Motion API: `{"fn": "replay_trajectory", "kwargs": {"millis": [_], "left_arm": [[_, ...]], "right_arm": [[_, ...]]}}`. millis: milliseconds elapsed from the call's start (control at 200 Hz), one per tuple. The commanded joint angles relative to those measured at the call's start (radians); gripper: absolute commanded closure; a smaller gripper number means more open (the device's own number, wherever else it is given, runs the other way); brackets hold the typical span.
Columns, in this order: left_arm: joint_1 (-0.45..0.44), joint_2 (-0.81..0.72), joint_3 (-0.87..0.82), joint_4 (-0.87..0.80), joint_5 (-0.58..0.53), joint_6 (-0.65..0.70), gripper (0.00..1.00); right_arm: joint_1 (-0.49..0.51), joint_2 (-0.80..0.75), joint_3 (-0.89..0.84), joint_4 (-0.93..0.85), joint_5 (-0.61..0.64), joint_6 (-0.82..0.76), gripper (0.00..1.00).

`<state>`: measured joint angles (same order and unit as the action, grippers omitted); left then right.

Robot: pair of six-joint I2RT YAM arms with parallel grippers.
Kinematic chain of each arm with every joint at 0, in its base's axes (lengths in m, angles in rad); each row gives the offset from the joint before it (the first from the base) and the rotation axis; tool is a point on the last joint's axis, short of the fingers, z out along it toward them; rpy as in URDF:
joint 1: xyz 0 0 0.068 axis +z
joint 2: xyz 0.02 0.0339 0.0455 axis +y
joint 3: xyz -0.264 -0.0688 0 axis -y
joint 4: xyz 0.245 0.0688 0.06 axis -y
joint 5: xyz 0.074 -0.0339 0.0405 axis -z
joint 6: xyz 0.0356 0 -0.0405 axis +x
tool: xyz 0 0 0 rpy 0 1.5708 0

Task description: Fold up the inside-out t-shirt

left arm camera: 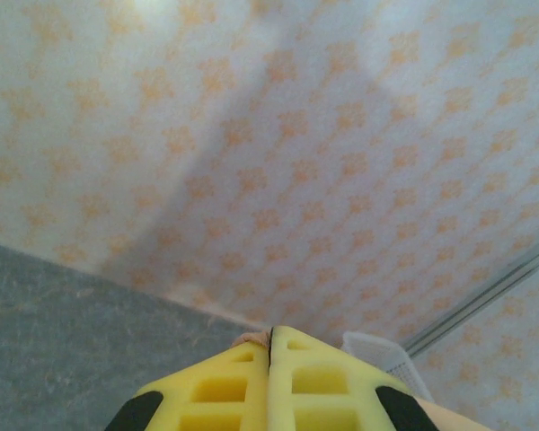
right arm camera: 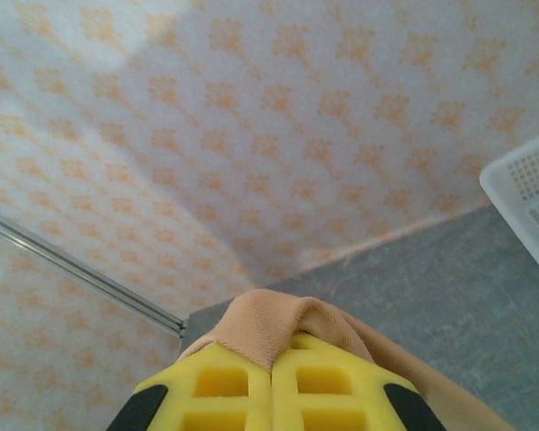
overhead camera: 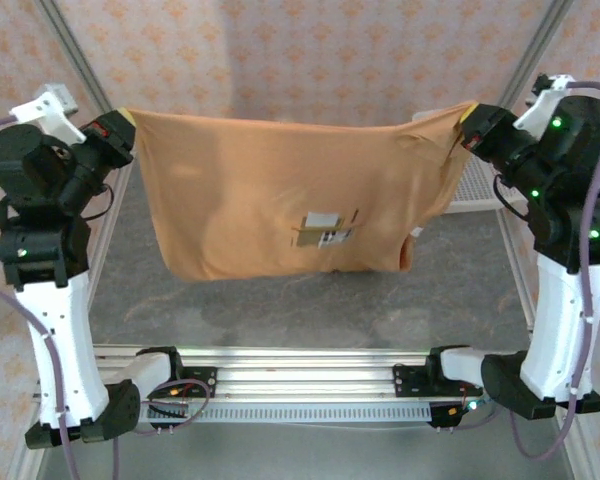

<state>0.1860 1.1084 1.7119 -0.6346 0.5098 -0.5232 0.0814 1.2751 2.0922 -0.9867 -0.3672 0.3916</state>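
Orange-tan t-shirt [overhead camera: 250,190] hangs stretched above the desk [overhead camera: 280,310], corners pinched by left fingers [left arm camera: 220,391] and right fingers [right arm camera: 220,386], likely awaiting lowering flat for folding.

No word, brand or number can be read anywhere. Print stands on the chest graphic on the orange-tan short-sleeved cloth t-shirt [overhead camera: 240,190], a little right of the middle of the top view — it lies on the hanging cloth, slightly tilted. Its upper part is a pale grey-white rectangle; its lower part carries dark print in short rows, too small and blurred to make out a single letter. Thin dark marks just right of it cannot be told as letters either.
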Motion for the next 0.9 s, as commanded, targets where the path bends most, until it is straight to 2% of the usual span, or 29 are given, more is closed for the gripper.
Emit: {"fn": "replay_trajectory", "kwargs": {"millis": [0, 120, 225, 245, 295, 325, 365, 415, 455, 495, 600, 706, 781, 826, 896], "left_arm": [[0.007, 0.121, -0.172, 0.108, 0.026, -0.006, 1.00], [-0.011, 0.290, -0.290, 0.216, 0.024, -0.005, 1.00], [-0.043, 0.481, -0.251, 0.259, -0.017, -0.006, 1.00], [-0.046, 0.522, -0.230, 0.261, -0.022, -0.006, 1.00], [-0.052, 0.623, -0.162, 0.256, -0.019, -0.006, 1.00], [-0.054, 0.678, -0.115, 0.237, -0.018, -0.005, 0.84], [-0.057, 0.737, -0.060, 0.203, -0.027, -0.006, 0.62], [-0.061, 0.771, -0.017, 0.168, -0.054, 0.005, 0.47], [-0.065, 0.772, -0.010, 0.149, -0.083, 0.015, 0.34], [-0.071, 0.755, -0.022, 0.139, -0.106, 0.026, 0.30], [-0.107, 0.674, -0.100, 0.120, -0.133, 0.053, 0.30], [-0.177, 0.581, -0.234, 0.122, -0.121, 0.060, 0.32], [-0.237, 0.533, -0.365, 0.170, -0.088, 0.046, 0.34], [-0.267, 0.516, -0.435, 0.200, -0.074, 0.034, 0.34], [-0.305, 0.498, -0.529, 0.250, -0.058, 0.013, 0.35]], "right_arm": [[-0.009, 0.125, -0.112, 0.122, 0.012, 0.005, 1.00], [-0.009, 0.331, -0.143, 0.201, -0.020, 0.025, 1.00], [-0.009, 0.592, -0.008, 0.200, -0.035, 0.038, 1.00], [-0.009, 0.649, 0.044, 0.186, -0.035, 0.039, 0.96], [-0.009, 0.802, 0.212, 0.121, -0.033, 0.044, 0.70], [-0.008, 0.896, 0.349, 0.058, -0.035, 0.050, 0.57], [-0.008, 1.021, 0.547, -0.036, -0.037, 0.060, 0.47], [-0.008, 1.145, 0.764, -0.136, -0.045, 0.074, 0.41], [-0.007, 1.180, 0.822, -0.173, -0.043, 0.082, 0.39], [0.000, 1.165, 0.783, -0.182, -0.028, 0.074, 0.38], [0.038, 1.043, 0.495, -0.131, 0.044, 0.011, 0.38], [0.066, 0.890, 0.111, 0.032, 0.060, -0.012, 0.45], [0.072, 0.820, -0.104, 0.179, 0.058, -0.010, 0.50], [0.072, 0.814, -0.168, 0.234, 0.051, -0.010, 0.50], [0.073, 0.851, -0.168, 0.251, 0.055, -0.020, 0.49]]}}
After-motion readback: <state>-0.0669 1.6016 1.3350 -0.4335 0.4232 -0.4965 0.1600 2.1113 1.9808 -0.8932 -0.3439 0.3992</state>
